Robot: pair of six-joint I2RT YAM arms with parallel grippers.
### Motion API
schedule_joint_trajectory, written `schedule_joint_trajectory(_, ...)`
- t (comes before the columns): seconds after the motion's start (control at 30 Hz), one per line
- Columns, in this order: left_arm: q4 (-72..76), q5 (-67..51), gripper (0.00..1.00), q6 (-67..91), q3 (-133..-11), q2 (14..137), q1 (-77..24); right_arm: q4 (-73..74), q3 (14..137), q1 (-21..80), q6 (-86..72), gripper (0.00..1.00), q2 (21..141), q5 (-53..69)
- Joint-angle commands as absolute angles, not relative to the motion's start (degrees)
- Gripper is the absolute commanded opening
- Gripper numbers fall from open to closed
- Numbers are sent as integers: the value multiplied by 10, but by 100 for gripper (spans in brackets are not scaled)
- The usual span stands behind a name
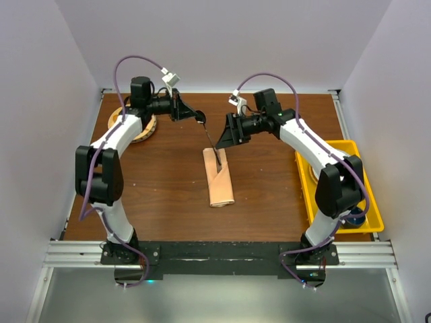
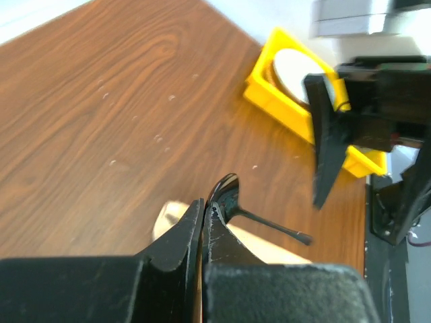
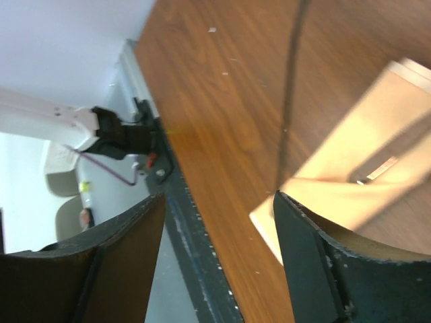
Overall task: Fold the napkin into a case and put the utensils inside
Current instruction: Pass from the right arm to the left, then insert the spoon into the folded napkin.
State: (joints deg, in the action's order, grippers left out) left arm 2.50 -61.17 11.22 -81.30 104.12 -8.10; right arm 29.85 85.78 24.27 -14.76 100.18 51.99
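Folding looks done: the case [image 1: 219,178] lies mid-desk. Left fingers [image 2: 176,241] pinch the dark spoon [image 2: 225,195] by its bowl, handle reaching the case's far end. Right fingers [image 3: 118,262] are spread. Insertion looks unfinished.

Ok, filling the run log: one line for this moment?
left gripper shut on dark spoon | right gripper open | handle end at case

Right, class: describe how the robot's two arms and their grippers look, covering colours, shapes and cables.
The left arm and right arm both have rounded white links between bulky black joints. A purple cable loops along each arm. The left gripper and right gripper are black, with flat, tapering, slightly scuffed fingers.
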Motion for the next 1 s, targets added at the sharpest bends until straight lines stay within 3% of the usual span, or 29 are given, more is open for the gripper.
schedule_joint_trajectory(0.0,-107,-614,0,-29,-877,1091,-59,329,867,223,-117,68,1012,447)
schedule_joint_trajectory(0.3,-191,-599,0,-91,-911,1155,-56,334,876,220,-118,61,1067,410)
schedule_joint_trajectory(0.57,-246,-583,0,-97,-982,1223,-60,335,887,220,-113,40,1107,367)
schedule_joint_trajectory(0.87,-251,-565,0,-84,-1009,1252,-80,337,889,219,-106,34,1131,345)
schedule_joint_trajectory(0.97,-249,-570,0,-74,-1012,1260,-83,338,891,220,-105,27,1137,339)
